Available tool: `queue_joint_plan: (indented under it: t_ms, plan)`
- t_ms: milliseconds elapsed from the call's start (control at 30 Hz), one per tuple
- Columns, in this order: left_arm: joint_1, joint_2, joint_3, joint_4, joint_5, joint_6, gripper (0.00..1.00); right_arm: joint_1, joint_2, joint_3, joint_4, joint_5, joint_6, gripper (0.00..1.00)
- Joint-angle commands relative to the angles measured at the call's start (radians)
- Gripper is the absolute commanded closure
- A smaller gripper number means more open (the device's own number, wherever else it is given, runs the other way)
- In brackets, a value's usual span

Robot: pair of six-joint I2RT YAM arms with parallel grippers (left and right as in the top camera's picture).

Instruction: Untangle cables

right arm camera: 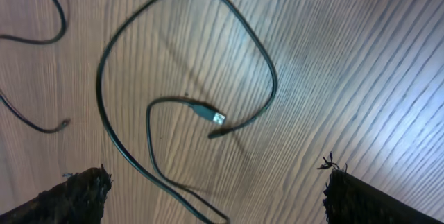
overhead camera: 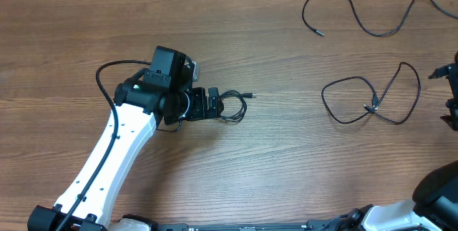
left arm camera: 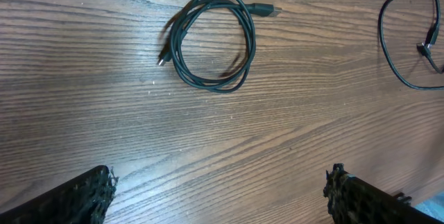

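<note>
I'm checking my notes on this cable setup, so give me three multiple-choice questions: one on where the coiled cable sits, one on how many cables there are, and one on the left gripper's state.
1. Where is the coiled cable?
A. just ahead of the left gripper
B. at the far right edge
C. hanging off the edge

2. How many cables lie on the table?
A. one
B. three
C. six

3. The left gripper is:
A. shut on a cable
B. shut, empty
C. open, empty

Answers:
1 A, the coil lies just beyond its fingers.
2 B, the coil plus two loose cables.
3 C, its fingers stand wide apart with nothing between them.
</note>
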Motion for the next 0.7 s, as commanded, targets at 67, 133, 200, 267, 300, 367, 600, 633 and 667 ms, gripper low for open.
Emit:
queue_joint_plan:
  t_ms: [67,133,200,267,300,367,600,633,667]
  plan:
    - [-0.004,0.005,0.01,0.0,-0.006,0.008,0.0,0.026,0.003,-0.077,0.006,0.043,0.006,0.0]
    - [-0.004,0.005,0.01,0.0,-0.007,0.008,0.0,0.026,0.003,-0.125,0.039,0.078,0.033,0.0]
    - [-0.004,0.005,0.01,0.0,-0.007,0.008,0.0,0.026,0.003,-0.187,0.089,0.104,0.084,0.0]
    - [-0.004,0.005,0.01,0.0,-0.007,0.008,0.01,0.024,0.003,-0.249,0.145,0.109,0.131,0.0]
    - [-0.004,0.005,0.01,0.0,-0.007,0.008,0.0,0.024,0.003,-0.275,0.169,0.109,0.154,0.0]
    - [-0.004,0.005,0.01,0.0,-0.007,0.008,0.01,0.024,0.003,-0.32,0.212,0.109,0.195,0.0]
    - [-0.004,0.005,0.01,0.0,-0.007,0.008,0.01,0.025,0.003,-0.418,0.33,0.117,0.249,0.0]
    - [-0.004,0.005,0.01,0.0,-0.007,0.008,0.01,0.027,0.003,-0.429,0.339,0.125,0.266,0.0]
    - [-0.004,0.005,0.01,0.0,-0.007,0.008,0.0,0.029,0.003,-0.443,0.35,0.128,0.284,0.0]
